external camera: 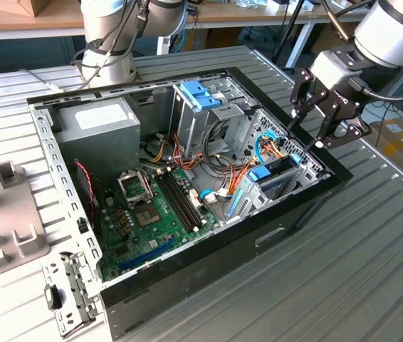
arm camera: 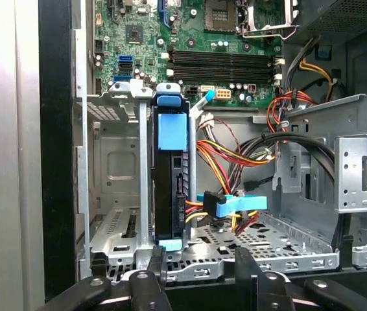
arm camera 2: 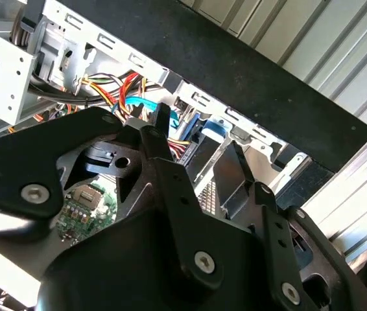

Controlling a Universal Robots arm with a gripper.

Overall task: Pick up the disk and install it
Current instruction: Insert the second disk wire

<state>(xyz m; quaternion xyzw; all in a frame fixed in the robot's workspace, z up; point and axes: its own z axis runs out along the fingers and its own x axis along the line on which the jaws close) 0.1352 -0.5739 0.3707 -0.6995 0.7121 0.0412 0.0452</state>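
The disk [arm camera: 168, 194] stands on its edge in a metal bay at the front corner of the open computer case [external camera: 208, 263]. Its casing is dark, with a blue plastic end piece [arm camera: 172, 131] along its top. In the exterior view the disk [external camera: 276, 176] sits low in the case's right corner, and my gripper [external camera: 303, 137] hangs just above it. In the first wrist view my gripper [arm camera: 200, 259] is open, with one fingertip [arm camera: 156, 257] over the disk's near end. Nothing is between the fingers. In the second wrist view the gripper [arm camera 2: 200, 133] also stands open.
A grey power-supply box [external camera: 98, 125] fills the case's back corner, and a metal cage with a light-blue top [external camera: 201, 96] stands beside it. Coloured cables [arm camera: 235, 155] run next to the disk bay. The green motherboard [external camera: 152, 206] lies on the case floor. A loose metal bracket [external camera: 70, 292] lies on the table.
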